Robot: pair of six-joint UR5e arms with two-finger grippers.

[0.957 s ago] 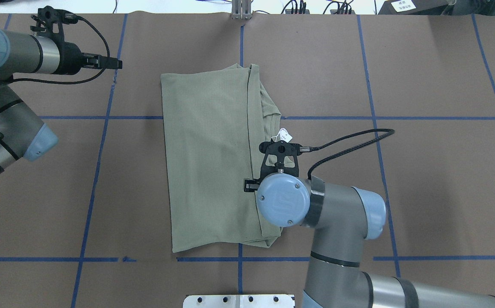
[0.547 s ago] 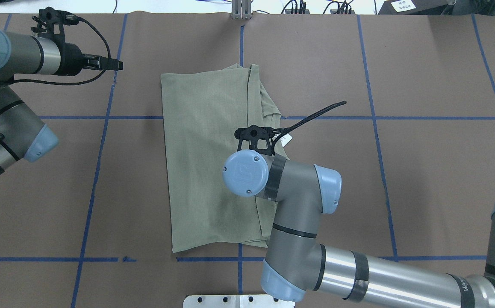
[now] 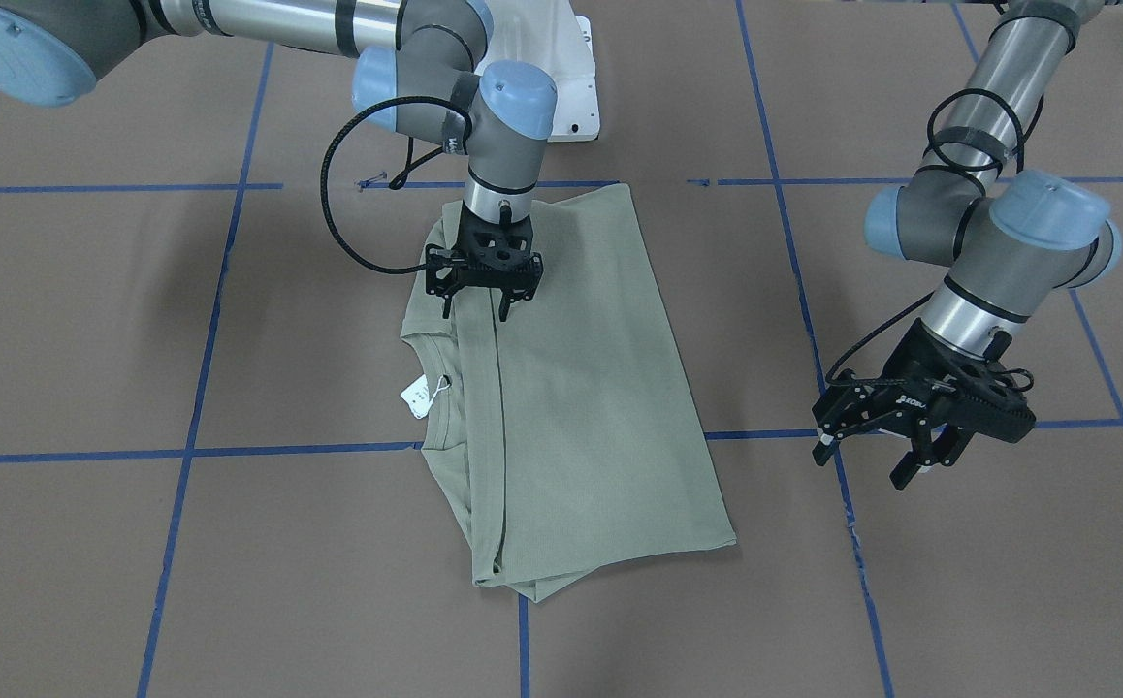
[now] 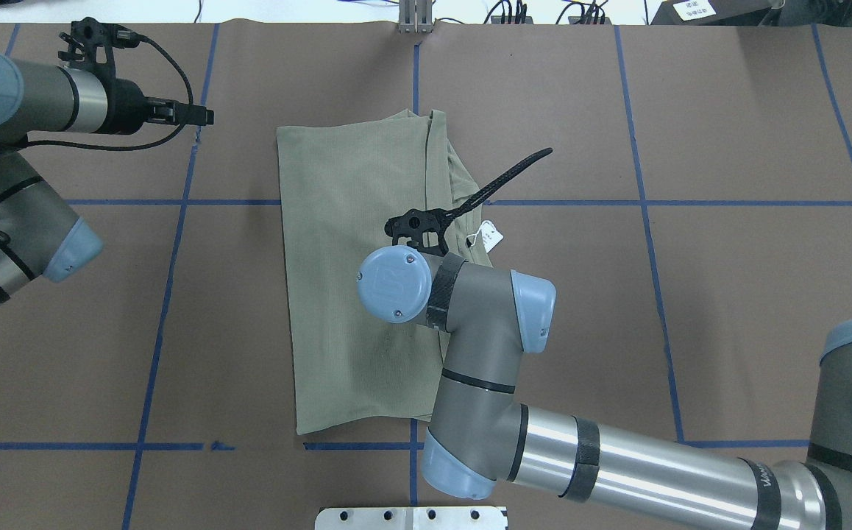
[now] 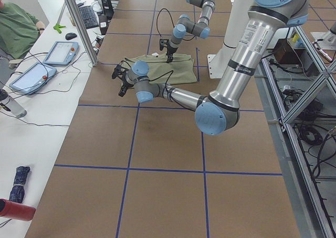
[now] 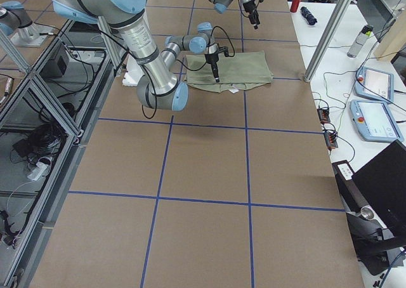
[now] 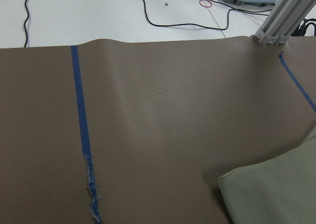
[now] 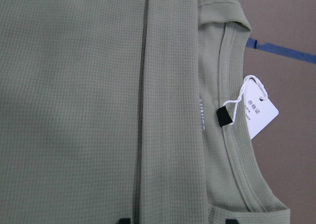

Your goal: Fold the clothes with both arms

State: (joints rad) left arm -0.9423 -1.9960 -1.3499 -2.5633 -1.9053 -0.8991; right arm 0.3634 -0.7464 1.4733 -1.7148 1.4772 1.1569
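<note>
Sage ribbed shirt (image 3: 581, 417) lies folded oblong; right pincer (image 3: 474, 312) and left pincer (image 3: 860, 467) both spread.

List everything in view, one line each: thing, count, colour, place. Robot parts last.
shirt: one, sage green, folded lengthwise, mid-table.
paper tag: one, white, at the shirt's collar.
table cover: one, brown, under the shirt.
tape lines: several, blue, gridded across the cover.
side table: one, white, along the operators' edge.
teach pendants: two, pale blue-grey, on the side table.
person: one, green top, by the side table.
pedestal base: one, white, robot's edge.
left arm, right arm: two, silver-grey, light-blue caps.
left gripper: black, open, over bare cover.
right gripper: black, open, over the shirt near the collar.
</note>
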